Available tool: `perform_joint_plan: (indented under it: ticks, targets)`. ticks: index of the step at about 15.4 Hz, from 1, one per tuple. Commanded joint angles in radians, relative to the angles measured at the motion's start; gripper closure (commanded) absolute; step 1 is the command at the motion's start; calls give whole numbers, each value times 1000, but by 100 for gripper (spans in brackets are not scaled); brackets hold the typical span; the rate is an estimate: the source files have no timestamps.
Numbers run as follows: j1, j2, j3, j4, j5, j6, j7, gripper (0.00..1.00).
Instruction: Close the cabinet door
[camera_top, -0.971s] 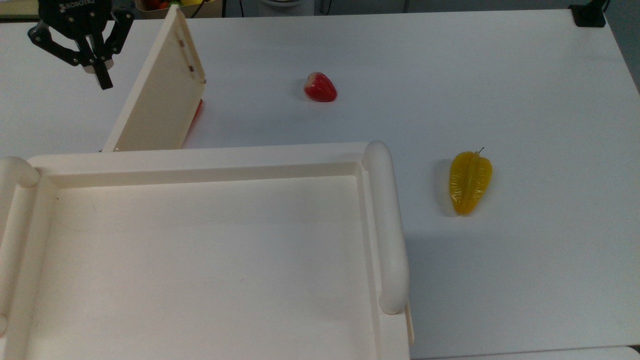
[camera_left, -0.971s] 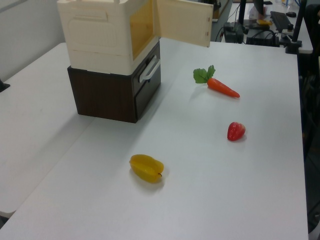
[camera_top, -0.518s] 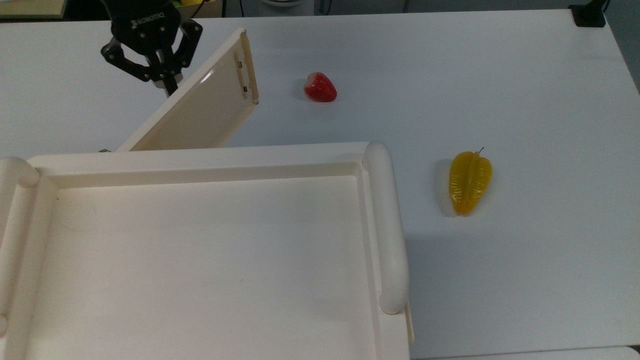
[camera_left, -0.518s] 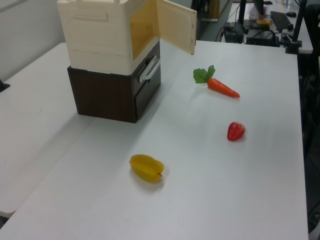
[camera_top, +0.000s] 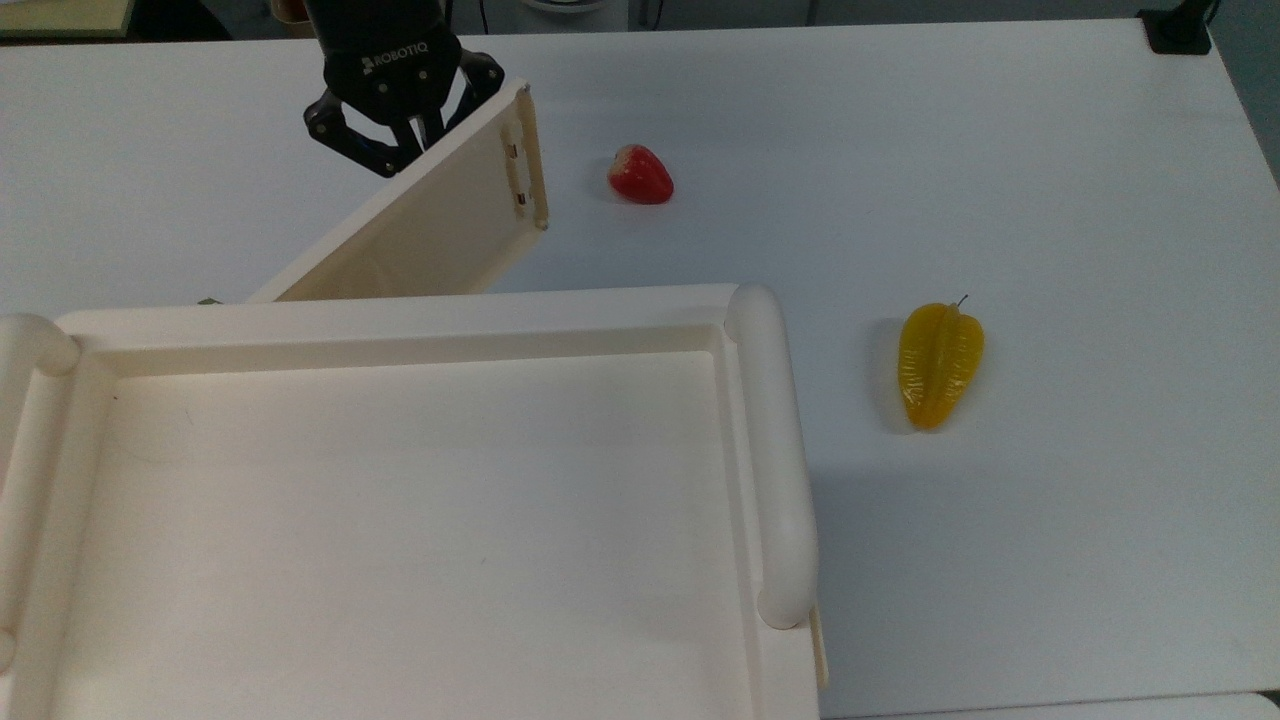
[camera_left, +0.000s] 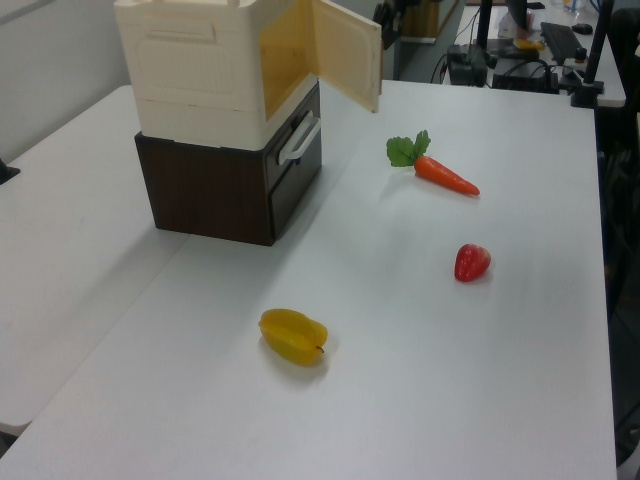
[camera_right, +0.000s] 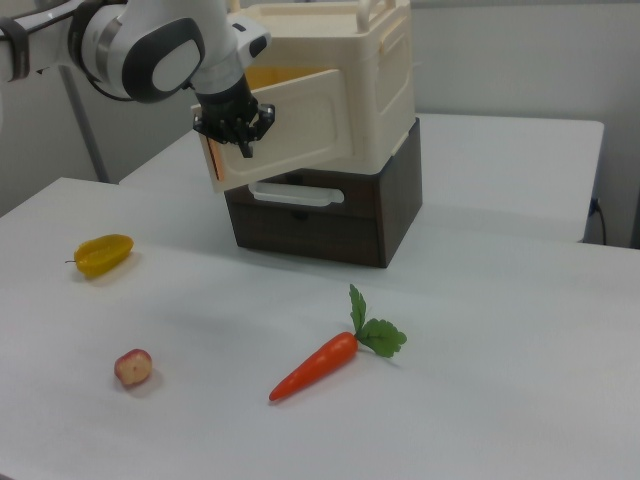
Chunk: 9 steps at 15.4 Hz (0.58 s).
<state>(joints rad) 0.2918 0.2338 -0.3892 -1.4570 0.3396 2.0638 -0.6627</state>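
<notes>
The cabinet is a large cream-white box with a tray-like top, and it also appears in the left view and the right view. The cabinet door stands partly open, hinged at the top view's left and angled out from the front. In the left view the door shows its tan inner face. My gripper is shut, its tips against the door's outer face near the free edge. In the right view the gripper presses on the door.
The cabinet rests on a dark brown drawer unit. On the white table lie a red strawberry, a yellow star fruit and a carrot, all apart from the door's swing. My arm reaches in from the right view's left.
My gripper has moved toward the top view's right, from beside the door to against its outer face. The door has swung with it, closer to the cabinet front.
</notes>
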Motion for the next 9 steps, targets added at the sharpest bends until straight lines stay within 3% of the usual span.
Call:
perform_joint_plan:
  ticks: [1, 5, 9]
  targets:
    - [30, 16, 15, 3, 22, 77, 122, 100]
    - [72, 82, 19, 3, 16, 249, 300, 100]
    - [98, 125, 21, 4, 13, 380, 383, 100]
